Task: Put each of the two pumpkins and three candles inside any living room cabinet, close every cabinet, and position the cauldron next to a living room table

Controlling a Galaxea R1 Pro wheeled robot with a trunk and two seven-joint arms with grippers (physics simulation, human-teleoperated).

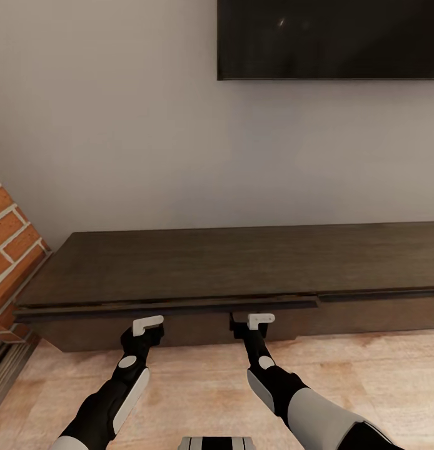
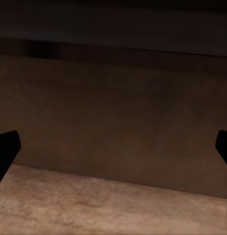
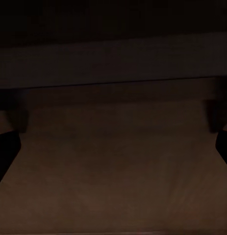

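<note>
The cabinet (image 1: 198,262) is a long, low dark-brown unit against the wall. Its left drawer front (image 1: 167,307) stands a little forward of the section to its right. My left gripper (image 1: 147,326) and right gripper (image 1: 254,321) are both low at that front, just under its upper edge. The left wrist view has the brown cabinet front (image 2: 118,112) close ahead, with the left gripper (image 2: 113,149) open and empty. In the right wrist view the right gripper (image 3: 113,147) is also open against a dark front (image 3: 113,161). The pumpkins, candles, cauldron and table are out of view.
A black screen (image 1: 329,37) hangs on the pale wall above the cabinet. A red brick structure (image 1: 10,250) juts in beside the cabinet's left end. Light wood floor (image 1: 379,369) runs in front of the cabinet, around my arms.
</note>
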